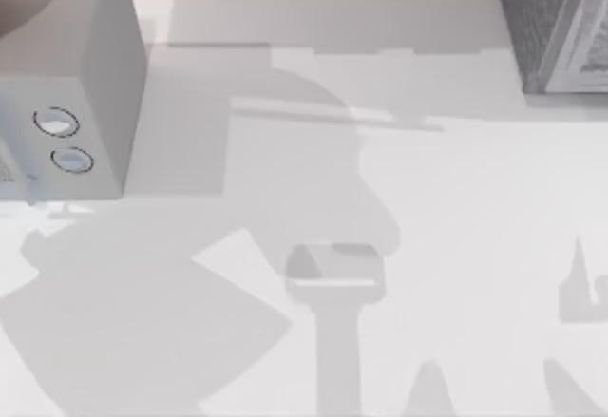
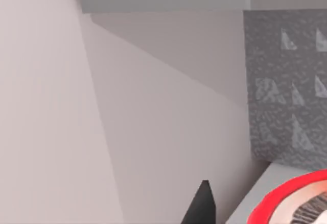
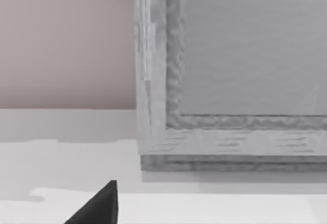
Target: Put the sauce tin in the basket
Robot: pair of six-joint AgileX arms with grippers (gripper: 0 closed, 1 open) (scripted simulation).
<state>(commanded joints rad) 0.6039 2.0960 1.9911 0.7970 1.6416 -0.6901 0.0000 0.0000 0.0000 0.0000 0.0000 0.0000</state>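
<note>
From the top view you get the layout: a white table [image 1: 446, 246] crossed by broad grey shadows, a pale box [image 1: 95, 56] in the upper left of the frame with two small round rings [image 1: 65, 142] on its front face, and a grey textured box [image 1: 532, 28] with a printed side panel cut off at the upper right corner. The left wrist view gives you the task's thing: the sauce tin [image 2: 264, 206], seen as a curved red rim around a silvery top, cut off by the frame edge. It lies close beside the dark tip of the left gripper [image 2: 203, 206] and near a grey speckled panel [image 2: 286, 86] marked with pale triangles. The right wrist view gives you the dark tip of the right gripper [image 3: 99, 206] above the white surface. Close ahead of it stands a grey box with a rough raised border [image 3: 173, 71] around a smooth inner face, against a pinkish wall [image 3: 66, 40]. For either gripper, you cannot tell whether it is spread or closed, and neither is seen clamped on the tin.
</note>
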